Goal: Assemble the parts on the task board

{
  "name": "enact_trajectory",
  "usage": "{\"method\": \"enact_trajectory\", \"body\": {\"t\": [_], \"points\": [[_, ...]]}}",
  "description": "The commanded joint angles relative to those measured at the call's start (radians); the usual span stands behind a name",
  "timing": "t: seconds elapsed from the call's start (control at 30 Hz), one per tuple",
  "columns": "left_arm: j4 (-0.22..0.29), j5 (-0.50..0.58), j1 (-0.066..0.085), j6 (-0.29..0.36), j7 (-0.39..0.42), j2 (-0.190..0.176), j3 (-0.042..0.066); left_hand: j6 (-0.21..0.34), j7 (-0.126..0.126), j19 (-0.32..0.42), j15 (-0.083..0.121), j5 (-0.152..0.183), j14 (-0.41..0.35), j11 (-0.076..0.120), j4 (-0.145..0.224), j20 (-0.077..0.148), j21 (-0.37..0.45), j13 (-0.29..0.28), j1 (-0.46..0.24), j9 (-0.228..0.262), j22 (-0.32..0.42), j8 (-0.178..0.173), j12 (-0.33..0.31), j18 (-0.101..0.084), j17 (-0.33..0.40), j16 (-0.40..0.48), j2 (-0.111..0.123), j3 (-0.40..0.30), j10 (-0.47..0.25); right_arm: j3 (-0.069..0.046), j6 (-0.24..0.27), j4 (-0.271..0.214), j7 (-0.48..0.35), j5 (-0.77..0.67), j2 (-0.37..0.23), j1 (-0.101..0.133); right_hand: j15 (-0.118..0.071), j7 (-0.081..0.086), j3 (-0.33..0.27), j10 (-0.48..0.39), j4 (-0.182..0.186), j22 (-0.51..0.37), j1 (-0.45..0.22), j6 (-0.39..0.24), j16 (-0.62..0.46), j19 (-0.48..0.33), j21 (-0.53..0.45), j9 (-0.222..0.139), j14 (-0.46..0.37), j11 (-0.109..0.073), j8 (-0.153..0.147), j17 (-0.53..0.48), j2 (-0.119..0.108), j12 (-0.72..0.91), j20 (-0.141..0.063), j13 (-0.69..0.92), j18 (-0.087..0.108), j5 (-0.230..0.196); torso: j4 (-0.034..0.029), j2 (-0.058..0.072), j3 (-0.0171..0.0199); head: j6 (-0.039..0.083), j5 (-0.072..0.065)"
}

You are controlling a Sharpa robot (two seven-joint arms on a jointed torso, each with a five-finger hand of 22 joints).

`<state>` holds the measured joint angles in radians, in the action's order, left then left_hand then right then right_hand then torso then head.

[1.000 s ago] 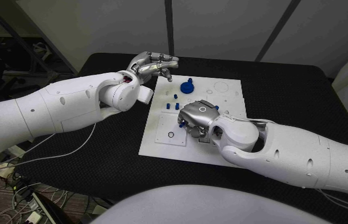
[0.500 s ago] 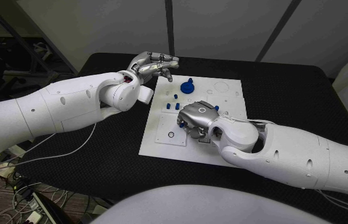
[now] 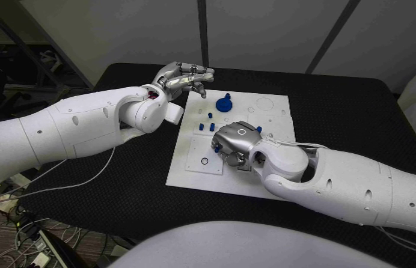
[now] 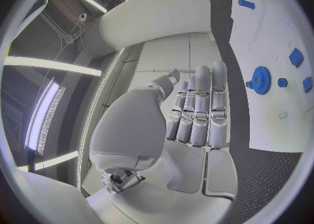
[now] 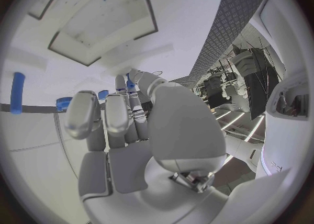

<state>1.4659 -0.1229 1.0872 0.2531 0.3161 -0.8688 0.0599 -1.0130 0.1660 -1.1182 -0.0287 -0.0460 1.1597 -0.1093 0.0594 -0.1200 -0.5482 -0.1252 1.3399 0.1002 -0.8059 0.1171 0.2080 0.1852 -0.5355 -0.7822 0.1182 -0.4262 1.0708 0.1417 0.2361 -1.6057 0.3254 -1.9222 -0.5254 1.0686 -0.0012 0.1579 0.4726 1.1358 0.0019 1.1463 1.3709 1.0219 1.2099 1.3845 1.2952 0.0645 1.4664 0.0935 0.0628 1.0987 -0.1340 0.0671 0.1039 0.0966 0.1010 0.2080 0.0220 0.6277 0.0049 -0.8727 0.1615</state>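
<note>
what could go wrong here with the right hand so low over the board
1. The right hand sits low over the task board, with small blue pegs standing just beyond its fingers; a sweep could topple them.
2. That hand hides the board beneath it in the head view, so a misaligned part might go unnoticed.
3. The left hand hovers near the blue gear; reaching in could crowd both hands.

A black desk (image 3: 347,112) with a finely textured, matte top carries the white task board (image 3: 195,178), which lies flat near its middle, its long side running away from the robot. The left hand (image 3: 184,77) hangs just beyond the board's far left corner; the right hand (image 3: 232,143) sits over the board's middle. A white cable (image 3: 82,181) trails across the desk's near left part, much nearer the robot than the left hand
</note>
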Motion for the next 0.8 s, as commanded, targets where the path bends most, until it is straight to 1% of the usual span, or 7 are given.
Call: {"method": "enact_trajectory", "body": {"t": [0.03,0.1,0.37,0.63,0.67,0.73,0.8], "points": [[0.001,0.002,0.002,-0.016,-0.002,0.0,0.001,-0.001,0.007,0.008,0.0,-0.002,-0.005,-0.001,0.002,-0.001,0.004,0.001,0.003,-0.002,0.001,0.003,-0.001,-0.005,0.001,0.004,-0.01,0.002,-0.006,0.0,0.008,0.002,-0.003,0.011,0.001,0.001,0.009,0.0,0.001,-0.035,0.008,-0.015,-0.009,-0.028,-0.009,-0.013,-0.011,0.0,0.027,0.005,-0.002,-0.011,-0.01,-0.003,0.002,-0.012,-0.01,-0.011,0.0005,-0.001,0.0002,0.0,0.001],[0.001,0.002,0.002,-0.018,-0.003,0.0,0.001,-0.001,0.007,0.008,0.0,-0.002,-0.005,-0.001,0.002,-0.001,0.004,0.001,0.003,-0.002,0.001,0.003,-0.001,-0.005,0.001,0.004,-0.01,0.002,-0.006,0.0,0.012,0.003,-0.002,0.012,0.0,0.001,0.01,-0.001,0.001,-0.05,0.009,-0.025,-0.009,-0.04,-0.013,-0.018,-0.018,0.0,0.025,0.006,-0.001,-0.019,-0.014,-0.001,0.004,-0.017,-0.007,-0.015,0.0007,-0.001,0.0002,0.0,0.001],[0.0,0.002,0.002,-0.021,-0.007,0.001,0.001,-0.001,0.007,0.008,-0.001,-0.002,-0.007,-0.002,0.003,-0.002,0.006,0.002,0.003,-0.002,0.002,0.004,0.0,-0.005,0.004,0.006,-0.011,0.003,-0.008,0.0,0.041,-0.004,-0.005,0.014,-0.005,0.001,0.01,-0.006,0.0,-0.058,0.01,-0.028,-0.009,-0.047,-0.015,-0.021,-0.021,0.001,0.023,0.007,-0.001,-0.024,-0.016,0.002,0.005,-0.019,-0.007,-0.017,0.0006,-0.001,0.0009,0.0,0.001],[-0.001,0.002,0.002,-0.024,-0.01,0.001,0.001,-0.001,0.007,0.008,-0.001,-0.002,-0.007,-0.002,0.003,-0.002,0.006,0.002,0.003,-0.002,0.002,0.004,0.0,-0.005,0.004,0.006,-0.011,0.003,-0.008,0.0,0.122,-0.023,-0.009,0.027,-0.028,0.001,0.009,-0.008,-0.002,-0.06,0.012,-0.03,-0.012,-0.05,-0.017,-0.022,-0.023,0.002,0.022,0.006,0.001,-0.028,-0.018,0.006,0.005,-0.02,-0.006,-0.016,0.0021,-0.001,0.001,0.0,-0.001],[-0.001,0.002,0.002,-0.024,-0.01,0.001,0.001,-0.001,0.007,0.008,-0.001,-0.002,-0.007,-0.002,0.003,-0.002,0.006,0.002,0.003,-0.002,0.002,0.004,0.0,-0.005,0.004,0.006,-0.011,0.003,-0.008,0.0,0.127,-0.025,-0.009,0.029,-0.031,0.001,0.009,-0.008,-0.002,-0.06,0.012,-0.03,-0.012,-0.049,-0.017,-0.022,-0.023,0.002,0.022,0.006,0.001,-0.028,-0.018,0.006,0.005,-0.02,-0.006,-0.015,0.0021,-0.001,0.0011,0.0,-0.001],[-0.001,0.002,0.002,-0.026,-0.011,0.001,0.001,-0.001,0.007,0.008,-0.001,-0.002,-0.007,-0.002,0.003,-0.002,0.006,0.002,0.003,-0.002,0.002,0.004,0.0,-0.005,0.004,0.006,-0.011,0.003,-0.008,-0.001,0.143,-0.036,-0.011,0.04,-0.043,0.001,0.009,-0.008,-0.002,-0.058,0.013,-0.03,-0.013,-0.049,-0.018,-0.022,-0.023,0.003,0.022,0.005,0.002,-0.03,-0.019,0.009,0.005,-0.02,-0.006,-0.014,0.0012,-0.001,0.0006,0.0,-0.005],[-0.002,0.002,0.002,-0.026,-0.011,0.001,0.001,-0.001,0.007,0.008,-0.001,-0.002,-0.007,-0.002,0.003,-0.002,0.006,0.002,0.003,-0.002,0.002,0.004,0.0,-0.005,0.004,0.006,-0.011,0.003,-0.008,-0.001,0.157,-0.054,-0.014,0.054,-0.063,0.001,0.009,-0.008,-0.003,-0.057,0.014,-0.033,-0.014,-0.049,-0.019,-0.023,-0.025,0.003,0.021,0.005,0.003,-0.033,-0.021,0.011,0.005,-0.02,-0.005,-0.013,0.0017,-0.002,0.0007,0.0,-0.006]]}}
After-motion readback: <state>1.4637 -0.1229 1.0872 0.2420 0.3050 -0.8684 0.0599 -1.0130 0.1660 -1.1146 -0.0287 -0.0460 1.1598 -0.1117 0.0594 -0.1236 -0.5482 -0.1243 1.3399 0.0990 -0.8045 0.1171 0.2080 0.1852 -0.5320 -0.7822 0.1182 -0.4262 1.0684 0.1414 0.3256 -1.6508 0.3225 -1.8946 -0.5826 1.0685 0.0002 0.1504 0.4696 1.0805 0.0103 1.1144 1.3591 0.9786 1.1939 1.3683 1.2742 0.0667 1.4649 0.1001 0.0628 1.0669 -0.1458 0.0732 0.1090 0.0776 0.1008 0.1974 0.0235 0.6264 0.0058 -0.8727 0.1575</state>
